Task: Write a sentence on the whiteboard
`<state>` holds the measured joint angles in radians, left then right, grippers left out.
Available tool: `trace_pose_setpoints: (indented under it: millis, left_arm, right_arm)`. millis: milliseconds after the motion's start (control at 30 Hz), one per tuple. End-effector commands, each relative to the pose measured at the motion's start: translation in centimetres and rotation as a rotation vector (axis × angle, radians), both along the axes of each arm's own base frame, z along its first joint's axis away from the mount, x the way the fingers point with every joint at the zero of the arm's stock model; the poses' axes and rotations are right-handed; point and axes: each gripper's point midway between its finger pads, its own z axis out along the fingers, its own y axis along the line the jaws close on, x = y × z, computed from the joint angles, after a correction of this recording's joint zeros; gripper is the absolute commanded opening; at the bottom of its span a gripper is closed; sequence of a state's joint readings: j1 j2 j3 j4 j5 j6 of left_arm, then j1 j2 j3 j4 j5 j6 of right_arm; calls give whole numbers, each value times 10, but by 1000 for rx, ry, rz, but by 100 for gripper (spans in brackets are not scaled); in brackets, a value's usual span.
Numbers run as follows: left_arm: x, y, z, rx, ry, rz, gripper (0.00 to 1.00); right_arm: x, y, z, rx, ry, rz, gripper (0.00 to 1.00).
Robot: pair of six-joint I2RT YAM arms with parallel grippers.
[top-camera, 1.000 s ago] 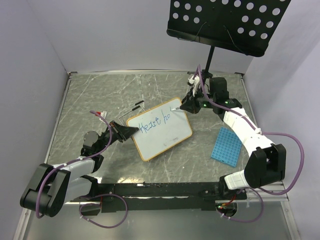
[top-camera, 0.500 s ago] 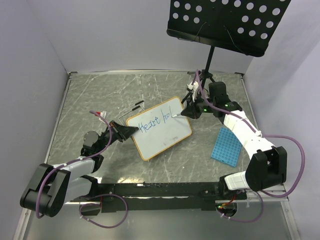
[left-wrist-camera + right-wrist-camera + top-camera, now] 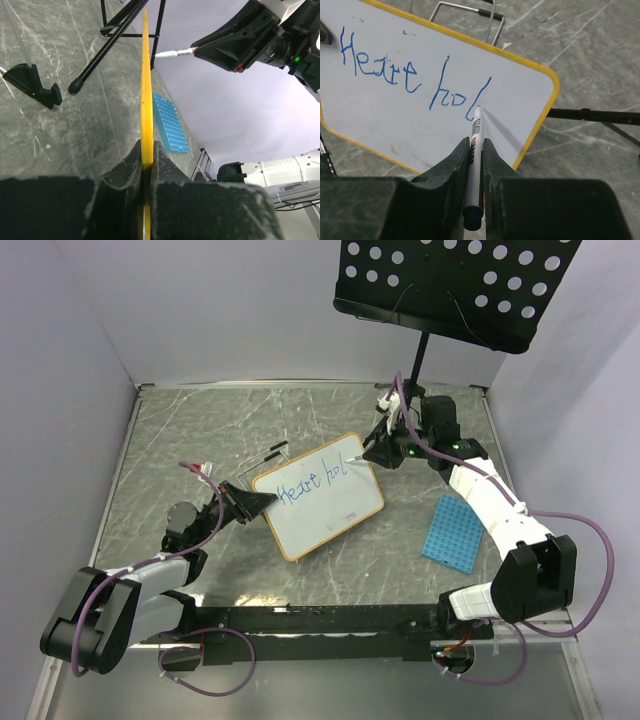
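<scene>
The whiteboard (image 3: pixel 325 518) with its yellow-orange frame stands tilted in mid-table. My left gripper (image 3: pixel 262 502) is shut on its left edge; in the left wrist view the frame (image 3: pixel 145 75) runs edge-on up from between the jaws of that gripper (image 3: pixel 146 155). My right gripper (image 3: pixel 476 142) is shut on a white marker (image 3: pixel 475 150), whose tip is at the board (image 3: pixel 520 100) just right of the last letter. The sentence (image 3: pixel 410 75) reads "Heart hol" in blue, also visible from above (image 3: pixel 308 483). The right gripper (image 3: pixel 372 455) hovers at the board's upper right corner.
A blue grid tray (image 3: pixel 450 531) lies to the right of the board. The black perforated music-stand panel (image 3: pixel 455 285) rises at the back on a pole (image 3: pixel 420 355), its legs (image 3: pixel 115 40) spreading on the table. A wire rest (image 3: pixel 270 452) stands behind the board.
The right gripper carried the marker down the board and back up, adding an "l" after "ho". The left gripper and the board have stayed still.
</scene>
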<state>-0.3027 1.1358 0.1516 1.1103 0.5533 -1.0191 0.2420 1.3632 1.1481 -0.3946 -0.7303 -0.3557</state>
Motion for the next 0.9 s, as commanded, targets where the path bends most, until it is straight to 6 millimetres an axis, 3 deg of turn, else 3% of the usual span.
trace_pose_setpoints:
  millis: [0, 400, 867]
  left_arm:
    - [-4, -1, 54, -85, -178, -15, 1]
    - [-7, -2, 54, -88, -185, -34, 1]
    - [-7, -2, 55, -93, -186, -29, 1]
  right_arm:
    - [18, -2, 50, 42, -143, -40, 0]
    - [39, -6, 44, 32, -141, -100, 0]
    - [25, -5, 22, 3, -82, -49, 0]
